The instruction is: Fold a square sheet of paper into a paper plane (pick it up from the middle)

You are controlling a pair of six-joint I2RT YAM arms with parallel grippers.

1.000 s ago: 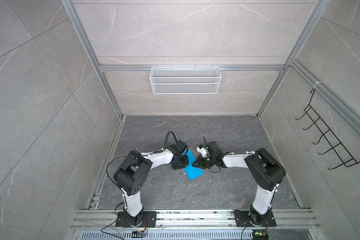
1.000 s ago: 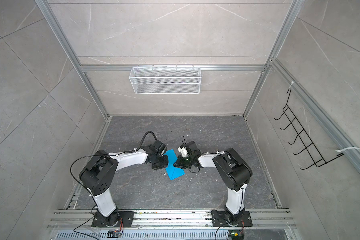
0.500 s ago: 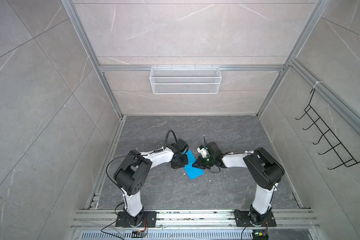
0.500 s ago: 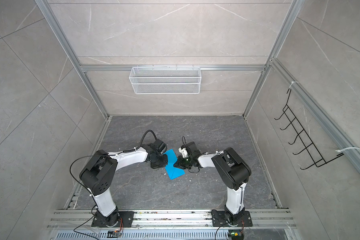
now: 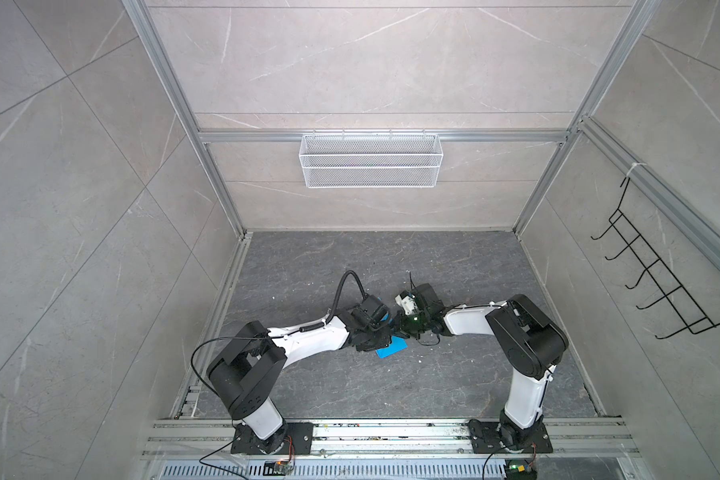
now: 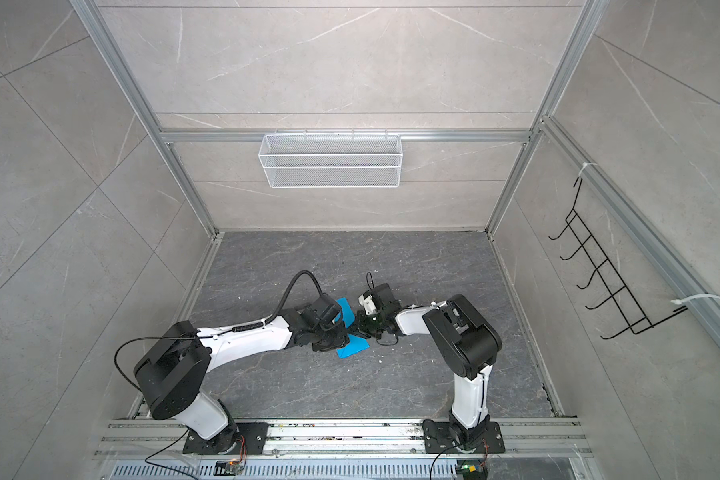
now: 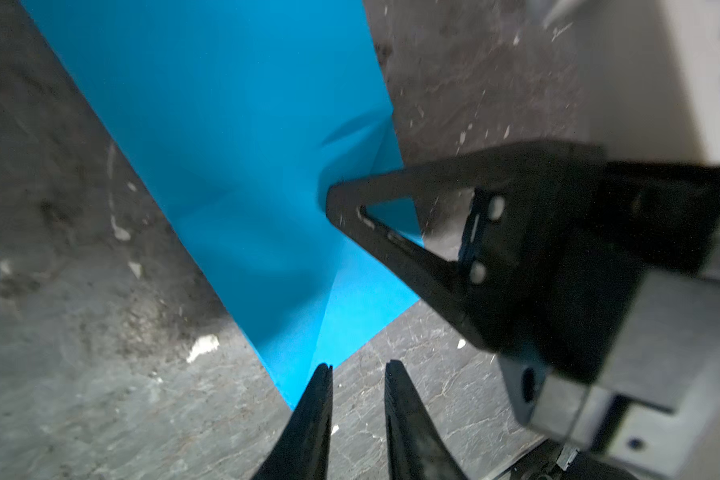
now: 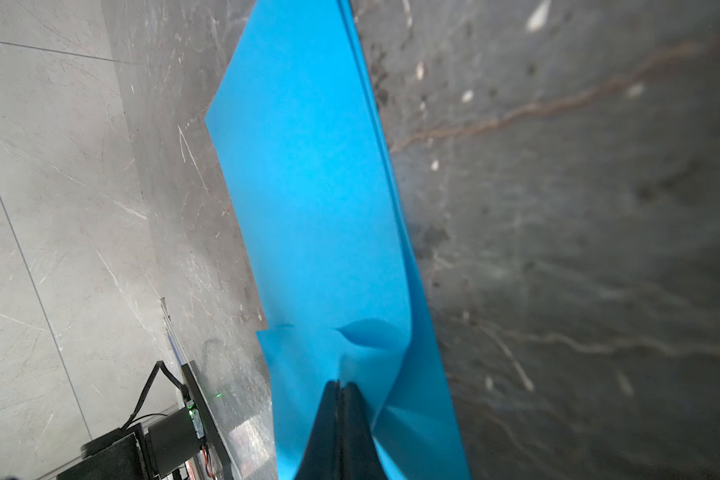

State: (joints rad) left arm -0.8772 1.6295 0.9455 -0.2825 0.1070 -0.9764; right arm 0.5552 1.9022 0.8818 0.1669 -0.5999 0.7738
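Square sheet of paper, thin bright blue, creased: pinched by right gripper, fingertips closed on it, likely to hold fold layers together. Left gripper fingers narrowly apart, empty, sheet corner just beside one tip. Looks poised to take hold.

Bright blue sheet of paper, folded over double, lying mid-way across the table. One edge is pinched and puckering up.

Smooth matt paper; scuffed stone floor
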